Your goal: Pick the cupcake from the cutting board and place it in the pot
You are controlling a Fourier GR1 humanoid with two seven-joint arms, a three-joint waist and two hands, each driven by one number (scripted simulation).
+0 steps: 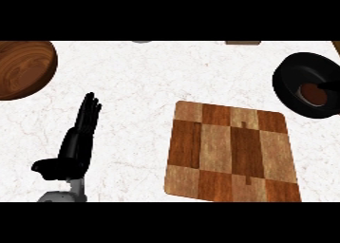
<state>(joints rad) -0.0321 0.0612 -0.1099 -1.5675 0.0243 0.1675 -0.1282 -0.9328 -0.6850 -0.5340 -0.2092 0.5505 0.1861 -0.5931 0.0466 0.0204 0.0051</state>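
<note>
Head view: cupcake [314, 93] sits inside pot [299, 97], well apart from the open, straight-fingered left hand [78, 137].

Shows only one limb clearly, at the lower left. Wears matte black all over the left hand [76, 142], with no markings or lettering to be made out. Has long, slim fingers [89, 111] that narrow to rounded tips, split by thin dark seams and faintly ridged along the length. Carries a shorter, thicker thumb [46, 167] with a blunt, bulbous end. Thickens into a blocky black palm and wrist section, slightly glossy where light catches an edge. Joins a pale grey forearm [61, 195] through a narrow grey neck, smooth and rounded like a moulded shell. Reveals no cables or screws.
</note>
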